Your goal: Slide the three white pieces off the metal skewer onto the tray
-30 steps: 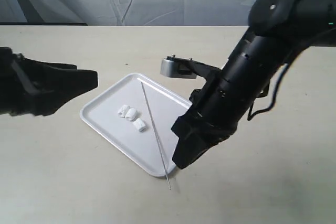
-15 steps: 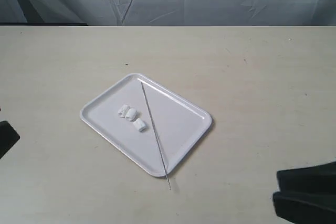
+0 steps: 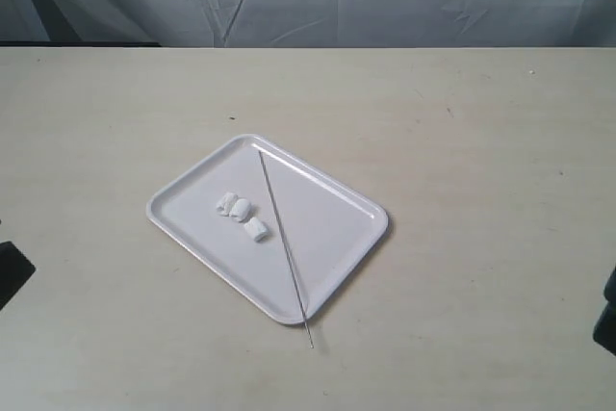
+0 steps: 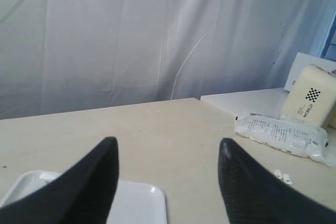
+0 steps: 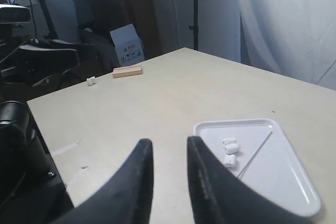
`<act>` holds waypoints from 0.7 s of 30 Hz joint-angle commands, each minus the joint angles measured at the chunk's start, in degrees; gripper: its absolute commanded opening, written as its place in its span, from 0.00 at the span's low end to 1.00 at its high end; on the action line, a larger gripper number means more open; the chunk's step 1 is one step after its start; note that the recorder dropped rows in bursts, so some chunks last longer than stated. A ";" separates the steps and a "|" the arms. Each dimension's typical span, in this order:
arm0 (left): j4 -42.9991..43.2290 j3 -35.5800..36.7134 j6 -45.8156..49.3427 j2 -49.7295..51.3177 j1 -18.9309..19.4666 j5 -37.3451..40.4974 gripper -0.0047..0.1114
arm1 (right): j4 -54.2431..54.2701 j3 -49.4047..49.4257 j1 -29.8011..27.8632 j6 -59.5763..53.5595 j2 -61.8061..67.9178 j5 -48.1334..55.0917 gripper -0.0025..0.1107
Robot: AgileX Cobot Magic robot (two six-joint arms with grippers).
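The white tray [image 3: 332, 223] lies slantwise in the middle of the table. Three white pieces [image 3: 241, 212] sit loose on it in a small cluster, off the metal skewer [image 3: 284, 243]. The skewer lies bare across the tray, its near end poking past the rim onto the table. My left gripper [image 4: 167, 148] is open and empty, with a tray corner [image 4: 139, 203] below it. My right gripper [image 5: 169, 141] stands back from the tray [image 5: 286, 184], its jaws a narrow gap apart and holding nothing. The pieces [image 5: 229, 151] and skewer [image 5: 255, 153] show beyond it.
Only dark slivers of the arms show at the left edge [image 3: 10, 271] and right edge [image 3: 606, 320] of the exterior view. A plastic bag [image 4: 278, 135] and a box [image 4: 310, 93] lie off to one side. A wooden block [image 5: 127, 71] sits far off.
Both arms have pulled back from over the tray to the edges of the exterior view. Pieces and skewer have stayed put.
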 commanded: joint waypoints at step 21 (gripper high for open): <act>-81.90 0.65 95.11 -2.00 -0.04 31.78 0.39 | -35.16 12.81 -32.68 16.99 -2.28 -10.09 0.22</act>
